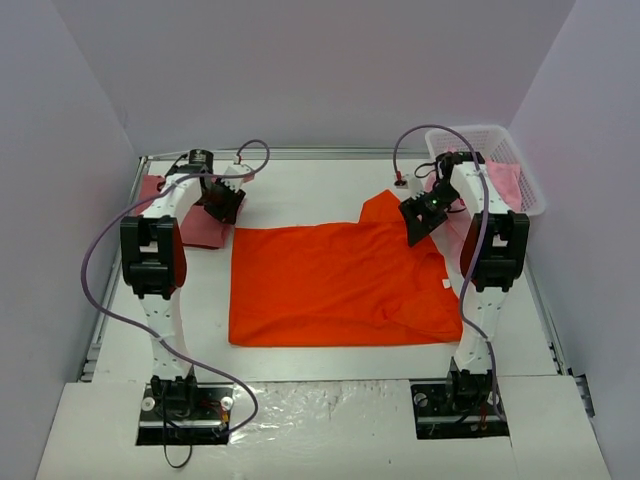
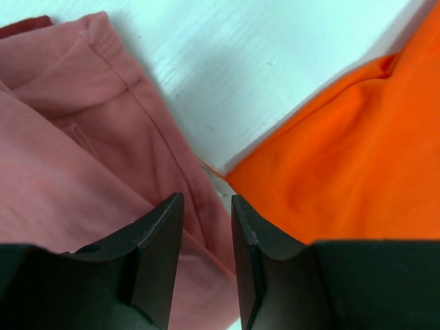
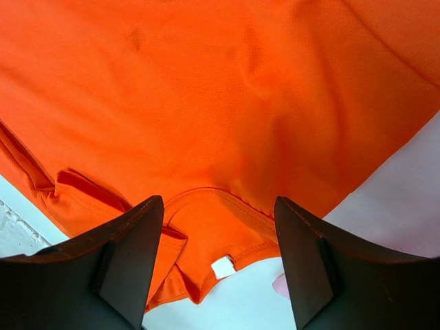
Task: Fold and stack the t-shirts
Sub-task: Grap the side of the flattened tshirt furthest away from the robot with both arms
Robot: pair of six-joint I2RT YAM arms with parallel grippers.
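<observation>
The bright orange-red t-shirt (image 1: 340, 285) lies spread flat in the middle of the table, one sleeve pointing to the back. A folded dusty rose-red t-shirt (image 1: 203, 228) lies at the back left. My left gripper (image 1: 224, 206) hovers over the gap between the two. In the left wrist view it (image 2: 206, 199) is narrowly open and empty, with the rose shirt (image 2: 69, 172) on the left and the orange shirt (image 2: 344, 165) on the right. My right gripper (image 1: 421, 221) is partly open and empty (image 3: 218, 199) above the orange shirt's collar (image 3: 227, 206) and white label (image 3: 223, 267).
A white lattice basket (image 1: 520, 150) stands at the back right corner with light pink cloth (image 1: 506, 181) in it. Grey walls close in the table on three sides. Both arms' cables loop over the back of the table.
</observation>
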